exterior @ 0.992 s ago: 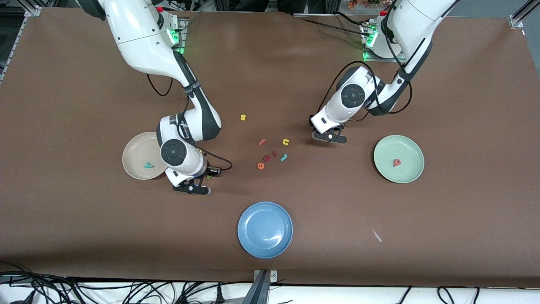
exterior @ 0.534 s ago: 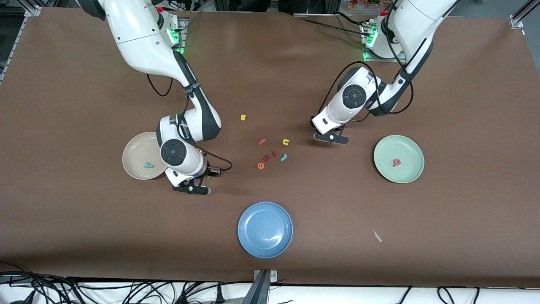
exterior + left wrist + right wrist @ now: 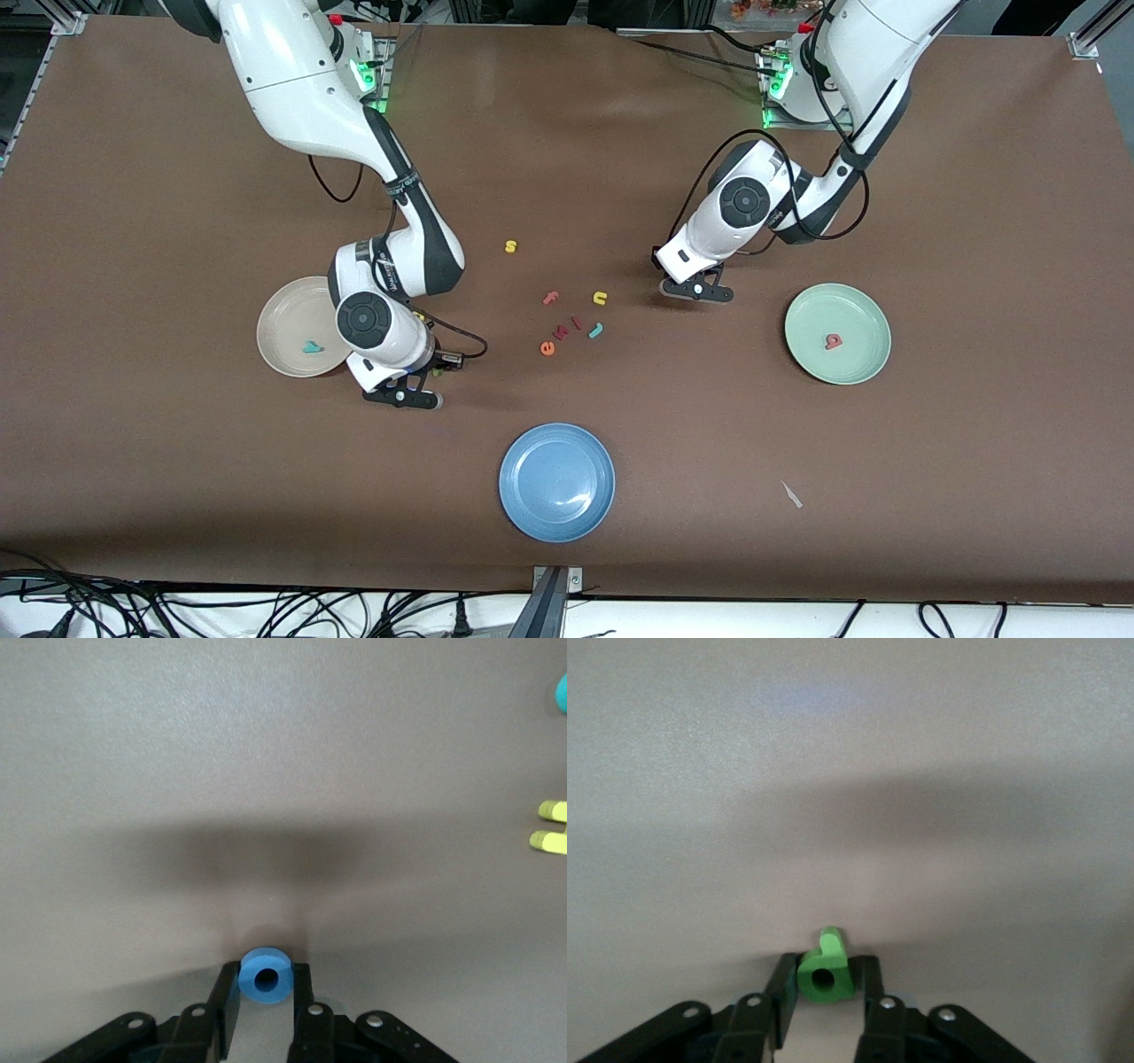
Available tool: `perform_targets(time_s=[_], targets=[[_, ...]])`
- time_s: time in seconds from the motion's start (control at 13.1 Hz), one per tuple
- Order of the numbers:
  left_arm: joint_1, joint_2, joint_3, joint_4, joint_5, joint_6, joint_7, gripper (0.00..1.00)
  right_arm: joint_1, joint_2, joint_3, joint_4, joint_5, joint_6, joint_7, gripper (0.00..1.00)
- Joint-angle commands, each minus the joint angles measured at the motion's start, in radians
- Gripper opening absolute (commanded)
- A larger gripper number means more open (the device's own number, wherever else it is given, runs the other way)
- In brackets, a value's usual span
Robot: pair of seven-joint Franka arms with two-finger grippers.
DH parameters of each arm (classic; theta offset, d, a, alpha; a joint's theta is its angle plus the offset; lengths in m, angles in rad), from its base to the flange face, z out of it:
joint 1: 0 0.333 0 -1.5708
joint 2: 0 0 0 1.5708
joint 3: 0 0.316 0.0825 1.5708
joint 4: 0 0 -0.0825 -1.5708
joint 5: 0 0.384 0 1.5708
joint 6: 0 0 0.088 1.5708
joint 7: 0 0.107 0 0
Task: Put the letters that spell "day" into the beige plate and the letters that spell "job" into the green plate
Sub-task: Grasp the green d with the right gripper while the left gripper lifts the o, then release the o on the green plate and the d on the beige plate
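both grippers pinching a letter, two small grips that could slip

the left gripper is sitting low over the brown table, between the loose cluster of letters and the round pale mint-green plate, its fingers clamped on the small blue foam ring "o". the right gripper is sitting low just beside the round cream-beige plate, toward the front camera's side of it, its fingers clamped on the small green foam "d".

the salmon-red foam "b" is already lying in the green plate, and the teal foam "y" is lying in the beige plate. the teal hooked "j" is waiting on the table in the cluster, beside the orange "e", the pink "f" and the yellow "u"; the yellow "s" is lying apart, farther from the front camera. the yellow "a" is not clearly showing.

what i judge could be going wrong from here: both letters are being held only at the fingertips, so a quick lift or swing could be twisting them loose. the soft foam may also be squashing and sticking to a pad at release, dropping short of a plate. the right arm is crowding the beige plate's rim, so a low carry could be nudging it. the round blue plate is a wrong target to be avoiding.
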State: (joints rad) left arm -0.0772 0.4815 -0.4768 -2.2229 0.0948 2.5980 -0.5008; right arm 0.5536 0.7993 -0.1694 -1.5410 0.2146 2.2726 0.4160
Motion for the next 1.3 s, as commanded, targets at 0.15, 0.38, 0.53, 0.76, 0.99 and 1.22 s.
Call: perform_targets(time_s=[0.15,0.38,0.53,0.76,0.99,1.22], targets=[[0.002,-0.104,0.003,0.031,0.036,-0.148,-0.031,0.05,-0.001,0.02,0.011,0.024,0.0,-0.001,0.009,0.26],[0.016,-0.147,0.009,0.081,0.075,-0.267,-0.021,0.05,-0.001,0.02,0.011,0.024,0.002,-0.002,0.007,0.2],[0.037,-0.15,0.004,0.135,0.179,-0.367,-0.018,0.05,-0.001,0.018,0.011,0.048,0.006,-0.013,0.003,0.12],[0.071,-0.152,0.006,0.172,0.198,-0.421,0.056,0.05,-0.015,0.015,0.008,0.108,0.005,-0.111,-0.002,0.06],[0.169,-0.152,0.004,0.177,0.198,-0.42,0.215,0.05,-0.03,-0.003,0.002,0.128,-0.003,-0.188,-0.049,0.06],[0.267,-0.149,0.003,0.175,0.198,-0.406,0.347,0.06,-0.038,-0.037,-0.016,0.098,-0.009,-0.221,-0.156,0.02]])
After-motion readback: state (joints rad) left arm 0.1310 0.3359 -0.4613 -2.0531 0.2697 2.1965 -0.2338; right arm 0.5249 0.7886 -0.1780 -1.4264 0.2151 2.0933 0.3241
